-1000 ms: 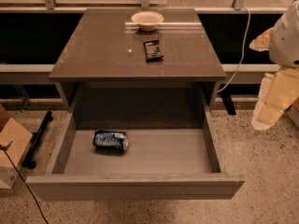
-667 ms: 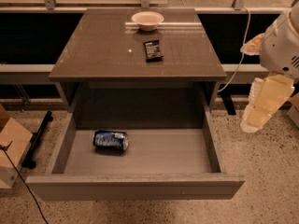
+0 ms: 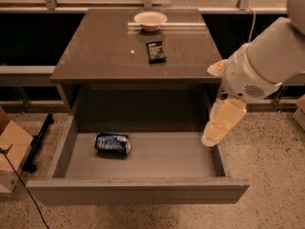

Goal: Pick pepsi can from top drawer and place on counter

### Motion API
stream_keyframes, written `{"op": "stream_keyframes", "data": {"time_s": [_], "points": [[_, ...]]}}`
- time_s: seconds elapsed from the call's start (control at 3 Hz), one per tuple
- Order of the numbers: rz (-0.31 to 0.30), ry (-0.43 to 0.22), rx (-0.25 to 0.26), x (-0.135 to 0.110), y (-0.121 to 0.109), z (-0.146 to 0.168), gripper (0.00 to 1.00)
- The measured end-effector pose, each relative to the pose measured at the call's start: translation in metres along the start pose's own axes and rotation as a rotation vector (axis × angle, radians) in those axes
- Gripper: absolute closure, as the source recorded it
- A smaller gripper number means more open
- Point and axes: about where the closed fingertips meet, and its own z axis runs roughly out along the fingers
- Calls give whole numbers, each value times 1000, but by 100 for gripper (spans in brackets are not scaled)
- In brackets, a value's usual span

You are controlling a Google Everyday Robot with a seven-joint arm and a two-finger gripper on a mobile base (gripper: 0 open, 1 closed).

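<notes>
The blue pepsi can (image 3: pixel 113 143) lies on its side on the grey floor of the open top drawer (image 3: pixel 157 161), towards the left. The glossy grey-brown counter (image 3: pixel 109 51) is above it. My gripper (image 3: pixel 220 123) hangs from the white arm at the right. It is over the drawer's right side wall, well to the right of the can and apart from it.
A flat black snack packet (image 3: pixel 156 51) and a white bowl (image 3: pixel 150 20) sit on the counter. A cardboard box (image 3: pixel 10 149) stands on the speckled floor at the left, with a black bar (image 3: pixel 38 140) and a cable beside it.
The arm has swung in from the right edge towards the left and down, bringing the gripper over the drawer's right wall. The can has not moved.
</notes>
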Motion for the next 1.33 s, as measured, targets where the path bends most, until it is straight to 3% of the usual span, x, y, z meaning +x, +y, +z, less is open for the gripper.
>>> {"op": "stream_keyframes", "data": {"time_s": [1.33], "points": [[90,-264,-117,-71,17,182,0]]}}
